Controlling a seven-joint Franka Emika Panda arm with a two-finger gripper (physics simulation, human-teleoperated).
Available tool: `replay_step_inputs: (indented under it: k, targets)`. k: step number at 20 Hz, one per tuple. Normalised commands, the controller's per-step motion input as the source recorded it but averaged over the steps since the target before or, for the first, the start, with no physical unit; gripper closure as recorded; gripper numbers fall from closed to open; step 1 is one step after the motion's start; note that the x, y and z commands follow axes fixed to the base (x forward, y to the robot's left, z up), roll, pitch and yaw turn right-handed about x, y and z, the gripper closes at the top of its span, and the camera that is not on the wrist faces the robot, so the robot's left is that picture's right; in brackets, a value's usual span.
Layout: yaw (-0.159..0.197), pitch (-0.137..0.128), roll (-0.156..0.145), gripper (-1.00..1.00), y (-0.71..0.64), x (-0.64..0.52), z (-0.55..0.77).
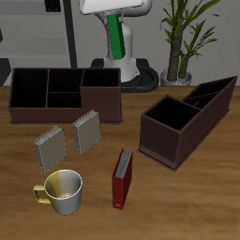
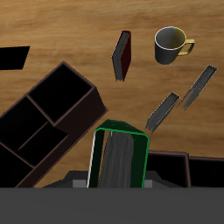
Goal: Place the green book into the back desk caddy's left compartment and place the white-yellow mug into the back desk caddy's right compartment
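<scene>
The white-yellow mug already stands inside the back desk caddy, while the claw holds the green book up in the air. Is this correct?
One part is wrong. The white-yellow mug is not inside the back desk caddy; it stands on the table, beside the red book, as the exterior view shows. The claw does hold the green book up in the air.

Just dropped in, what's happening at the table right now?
The gripper holds the green book in the air above the back desk caddy, so the book is not in a compartment yet. The white-yellow mug stands untouched on the table near the front edge, beside the red book.
</scene>
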Motion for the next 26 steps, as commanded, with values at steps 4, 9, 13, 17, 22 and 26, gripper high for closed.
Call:
replay_step_inputs:
  k: [4,9,13,17,22,26]
  targets:
    - [0.047,-0.035,-0.015,1.00,-0.03,-0.55,-0.25]
    - [-0.007,-0.007,-0.040,1.00,-0.21,-0.22,-0.10]
    - [0.043,-0.011,-0.033,1.00,-0.36,-0.22,0.03]
    - [0.021,0.007,-0.080,1.00,-0.70,-0.04,0.05]
    - [0.013,0.019,-0.081,1.00,-0.86,0.00,0.10]
    - [-0.011,-0.013,-0.028,1.00,-0.90,-0.06,0.15]
